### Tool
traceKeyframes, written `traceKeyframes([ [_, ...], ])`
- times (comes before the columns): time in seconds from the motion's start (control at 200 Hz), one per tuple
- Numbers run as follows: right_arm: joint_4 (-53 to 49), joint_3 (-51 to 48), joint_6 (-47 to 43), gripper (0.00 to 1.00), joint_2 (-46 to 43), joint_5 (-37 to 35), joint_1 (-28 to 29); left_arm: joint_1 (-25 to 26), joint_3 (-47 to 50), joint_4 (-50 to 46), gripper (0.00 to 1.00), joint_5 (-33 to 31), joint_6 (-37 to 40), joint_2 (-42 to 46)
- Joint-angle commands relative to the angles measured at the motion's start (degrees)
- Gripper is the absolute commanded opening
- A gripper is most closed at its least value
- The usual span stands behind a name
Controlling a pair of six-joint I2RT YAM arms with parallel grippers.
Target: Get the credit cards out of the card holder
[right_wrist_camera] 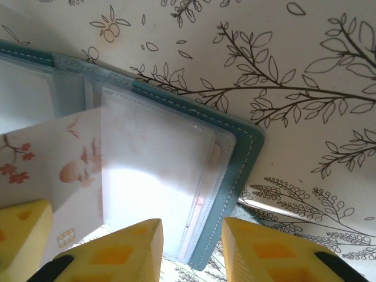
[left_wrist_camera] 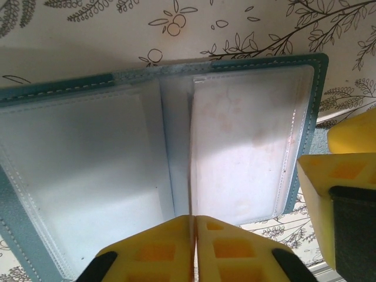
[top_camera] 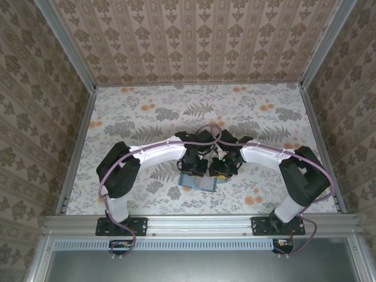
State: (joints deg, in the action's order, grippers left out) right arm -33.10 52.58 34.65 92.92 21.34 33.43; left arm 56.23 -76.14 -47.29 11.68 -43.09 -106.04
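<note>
A teal-blue folding fabric card holder (top_camera: 200,183) lies open on the floral-patterned table (top_camera: 147,111), midway along its near edge. The left gripper (left_wrist_camera: 194,226) sits at the holder's centre fold. The right gripper (right_wrist_camera: 192,226) straddles its right edge. A pale flower-printed card (right_wrist_camera: 70,170) pokes out from a clear plastic sleeve (right_wrist_camera: 158,164) inside.

We log the card holder (left_wrist_camera: 264,61) lying open, teal stitched rim around frosted clear sleeves, spanning the middle of the left wrist view. At lower left of the right wrist view, a pale credit card (right_wrist_camera: 64,176) with pink flower print sits half under a sleeve.
</note>
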Motion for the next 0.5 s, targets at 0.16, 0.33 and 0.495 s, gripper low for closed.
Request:
traceKeyframes([
  [0.16, -4.28, 0.81, -1.93, 0.33, -3.04, -3.19, -0.27, 0.12, -3.98, -7.76, 0.04, -5.7, 1.39, 1.86],
  [0.33, -5.42, 1.2, -2.66, 0.33, -4.31, -3.57, -1.25, 0.03, -6.32, -10.06, 0.0, -7.39, 8.99, 3.02],
  [0.495, -7.12, 1.63, -3.92, 0.33, -5.43, -4.02, -2.77, -0.06, -9.06, -12.94, 0.0, -7.67, 21.92, 2.12],
])
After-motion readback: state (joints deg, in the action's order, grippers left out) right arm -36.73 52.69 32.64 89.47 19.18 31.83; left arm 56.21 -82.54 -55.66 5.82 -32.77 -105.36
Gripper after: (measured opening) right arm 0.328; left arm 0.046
